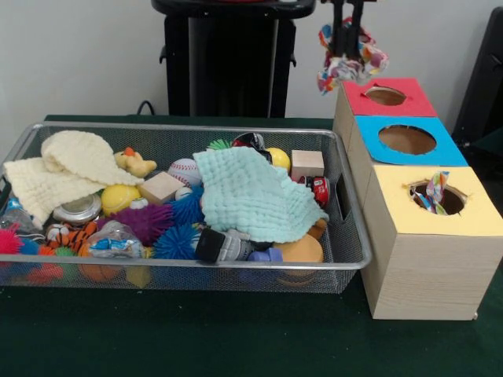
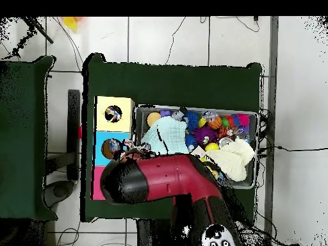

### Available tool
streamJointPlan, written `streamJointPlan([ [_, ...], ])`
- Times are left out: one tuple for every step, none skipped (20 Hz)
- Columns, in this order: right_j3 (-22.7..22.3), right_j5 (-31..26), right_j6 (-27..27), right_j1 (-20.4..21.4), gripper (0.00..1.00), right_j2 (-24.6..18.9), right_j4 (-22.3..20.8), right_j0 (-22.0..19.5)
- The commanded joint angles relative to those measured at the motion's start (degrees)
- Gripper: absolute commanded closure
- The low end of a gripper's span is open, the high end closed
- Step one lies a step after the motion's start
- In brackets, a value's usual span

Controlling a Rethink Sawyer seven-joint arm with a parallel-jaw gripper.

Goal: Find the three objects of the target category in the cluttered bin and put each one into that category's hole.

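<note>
My gripper hangs at the top right, above and just left of the red box. It is shut on a white wrapper with multicolour dots, which dangles clear of the box. In the overhead view the red arm hides the gripper; a bit of wrapper shows at its end. A second dotted wrapper sticks out of the yellow box's hole. A light-blue and white packet lies at the front left of the wire mesh bin.
A blue box stands between the red box and the yellow box. A mint waffle cloth and a cream waffle cloth cover toys in the bin: spiky balls, wooden blocks, a baseball, a duck.
</note>
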State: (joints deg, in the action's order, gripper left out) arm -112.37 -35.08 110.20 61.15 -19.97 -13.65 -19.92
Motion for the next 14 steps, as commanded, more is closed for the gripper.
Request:
streamJointPlan([
  [0.79, 5.52, 18.95, -6.95, 1.00, 9.15, 0.27, 6.65],
  [1.59, 5.41, 18.95, -7.65, 1.00, 9.80, 0.52, 7.71],
  [2.29, 5.43, 19.04, -8.13, 1.00, 10.47, 0.72, 8.87],
  [3.19, 5.04, 19.22, -8.63, 1.00, 11.08, 1.06, 10.14],
  [3.93, 4.88, 19.58, -9.13, 1.00, 11.66, 1.56, 11.42],
  [4.94, 4.77, 19.98, -9.82, 1.00, 12.28, 1.90, 12.70],
  [5.81, 4.77, 20.04, -10.59, 1.00, 12.51, 2.43, 13.68],
  [6.92, 4.69, 20.41, -11.44, 1.00, 13.00, 2.89, 14.61],
  [7.71, 4.86, 20.87, -12.08, 1.00, 13.50, 3.36, 15.63],
  [8.48, 5.26, 21.17, -12.85, 1.00, 13.90, 3.83, 16.43],
  [8.82, 6.31, 21.19, -13.69, 1.00, 14.03, 4.44, 16.93],
  [8.90, 7.09, 21.12, -14.29, 1.00, 13.98, 4.98, 17.23],
  [9.21, 7.44, 20.90, -14.74, 1.00, 14.08, 5.40, 17.53],
  [9.44, 7.51, 20.72, -15.01, 1.00, 14.24, 5.81, 17.80],
])
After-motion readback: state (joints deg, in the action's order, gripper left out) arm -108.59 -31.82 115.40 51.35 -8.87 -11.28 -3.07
